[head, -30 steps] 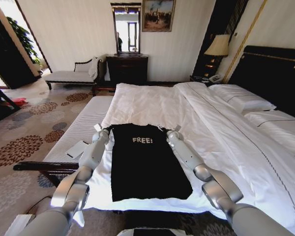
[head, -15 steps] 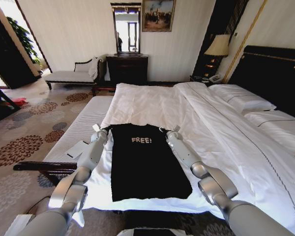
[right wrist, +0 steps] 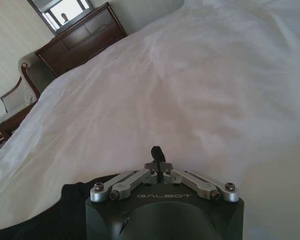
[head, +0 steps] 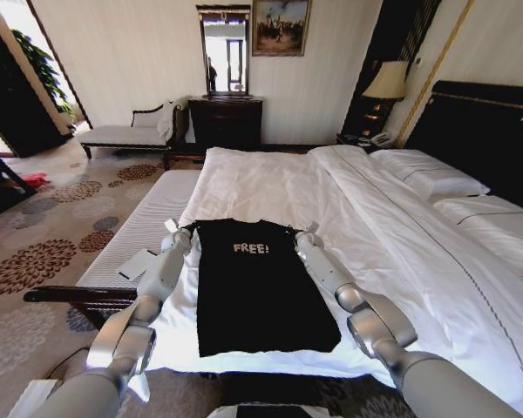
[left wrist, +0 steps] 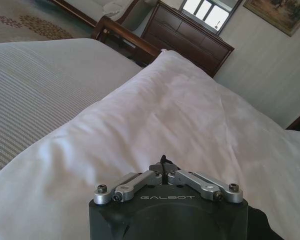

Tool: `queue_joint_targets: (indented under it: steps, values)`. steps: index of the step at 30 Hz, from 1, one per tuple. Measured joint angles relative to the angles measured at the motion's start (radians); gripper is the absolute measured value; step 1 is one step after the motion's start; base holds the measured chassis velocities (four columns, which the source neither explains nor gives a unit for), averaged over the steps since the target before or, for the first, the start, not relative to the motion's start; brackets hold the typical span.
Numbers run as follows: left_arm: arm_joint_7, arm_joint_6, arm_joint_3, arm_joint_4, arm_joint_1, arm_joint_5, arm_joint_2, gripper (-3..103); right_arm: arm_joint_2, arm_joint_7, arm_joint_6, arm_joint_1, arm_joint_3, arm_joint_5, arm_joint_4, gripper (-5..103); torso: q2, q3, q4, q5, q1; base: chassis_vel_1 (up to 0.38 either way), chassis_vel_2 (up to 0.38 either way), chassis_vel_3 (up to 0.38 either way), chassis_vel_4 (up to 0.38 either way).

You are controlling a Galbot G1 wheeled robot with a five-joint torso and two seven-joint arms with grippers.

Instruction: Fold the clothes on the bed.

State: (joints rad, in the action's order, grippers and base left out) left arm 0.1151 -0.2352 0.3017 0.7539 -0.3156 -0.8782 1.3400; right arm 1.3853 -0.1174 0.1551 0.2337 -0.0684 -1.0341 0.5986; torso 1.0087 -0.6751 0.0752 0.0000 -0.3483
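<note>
- Black T-shirt (head: 253, 283) lies flat on bed (head: 401, 235).
- Left end effector (head: 185, 229) clamped on its left shoulder corner.
- Right end effector (head: 298, 230) clamped on the right corner.

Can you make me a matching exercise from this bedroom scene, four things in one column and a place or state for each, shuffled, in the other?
Things:
1. black T-shirt
2. left gripper
3. lamp
4. striped bench

Places or states:
A. lit, in the far corner beside the headboard
B. shut at the shirt's top corner
C. along the bed's side, on the robot's left
D. spread flat, lettering up, on the white duvet

Pairs: 1-D, 2-B, 3-A, 4-C
</note>
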Motion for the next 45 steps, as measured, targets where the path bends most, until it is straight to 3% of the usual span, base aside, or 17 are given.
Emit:
queue_joint_targets:
  steps: [11, 33, 38, 39, 43, 45]
  values:
    - [0.0, 0.015, 0.021, 0.0, 0.061, -0.053, -0.025, 0, -0.033, 0.022, -0.067, -0.01, 0.018, -0.101, 0.12, 0, 0.0, 0.0, -0.0001, 0.0001, 0.0, 0.0, 0.0, 0.0, 0.0]
    - [0.015, 0.024, 0.01, 0.113, 0.071, -0.146, -0.107, 0, -0.098, 0.01, -0.098, -0.024, 0.087, -0.197, 0.294, 0, 0.0, 0.0, 0.0, 0.0001, 0.0, 0.0, 0.0, 0.0, 0.0]
    - [0.065, 0.01, 0.002, 0.342, -0.079, -0.227, -0.187, 0, -0.16, -0.023, -0.089, 0.056, 0.116, -0.216, 0.422, 0, 0.0, 0.0, -0.0002, 0.0003, 0.0, 0.0, 0.0, 0.0, 0.0]
    - [0.065, 0.01, 0.002, 0.342, -0.079, -0.227, -0.187, 0, -0.16, -0.023, -0.089, 0.056, 0.116, -0.216, 0.422, 0, 0.0, 0.0, -0.0002, 0.0003, 0.0, 0.0, 0.0, 0.0, 0.0]
    - [0.107, -0.005, 0.029, 0.615, -0.285, -0.303, -0.269, 0, -0.295, -0.094, -0.064, 0.199, 0.12, -0.257, 0.625, 0, 0.0, 0.0, -0.0001, 0.0002, 0.0, 0.0, 0.0, 0.0, 0.0]
    - [0.114, -0.006, 0.037, 0.668, -0.325, -0.311, -0.285, 0, -0.327, -0.109, -0.058, 0.235, 0.119, -0.261, 0.679, 0, 0.0, 0.0, 0.0003, 0.0002, 0.0, 0.0, 0.0, 0.0, 0.0]
